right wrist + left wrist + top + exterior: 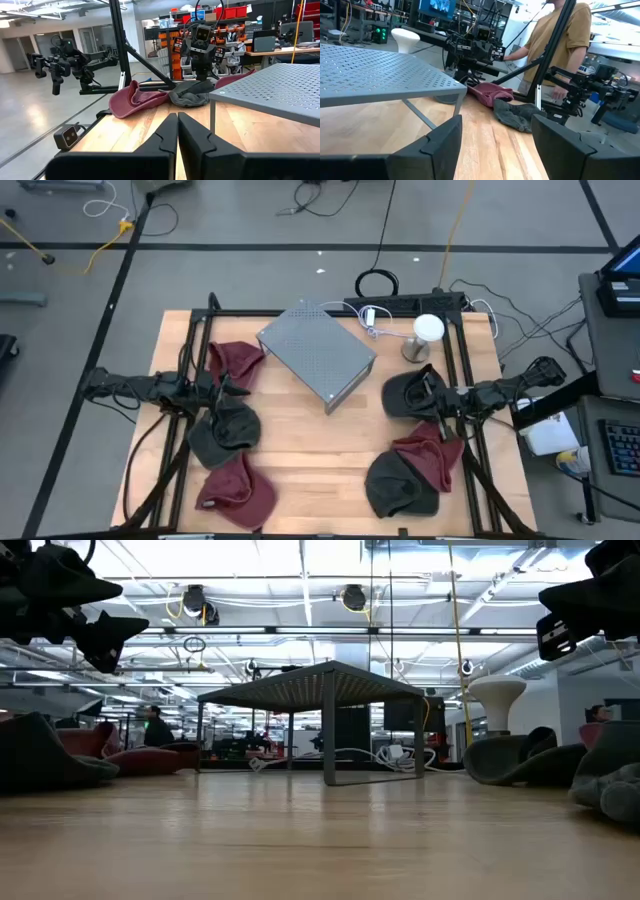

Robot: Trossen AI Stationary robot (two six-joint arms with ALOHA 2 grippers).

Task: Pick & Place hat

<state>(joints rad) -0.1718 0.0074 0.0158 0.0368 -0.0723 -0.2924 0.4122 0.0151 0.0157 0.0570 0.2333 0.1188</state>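
Between the arms a grey perforated stand [317, 352] fills the table's [300, 455] middle, hats lying either side, bare wood in front, the left gripper [222, 392] open over a dark hat [222, 432], the right gripper [436, 402] closed, empty.

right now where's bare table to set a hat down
The widest bare wood runs down the middle, in front of the grey rack, between the left hats and the right hats. Both side edges are crowded with hats, and the lamp and cables fill the far right corner.
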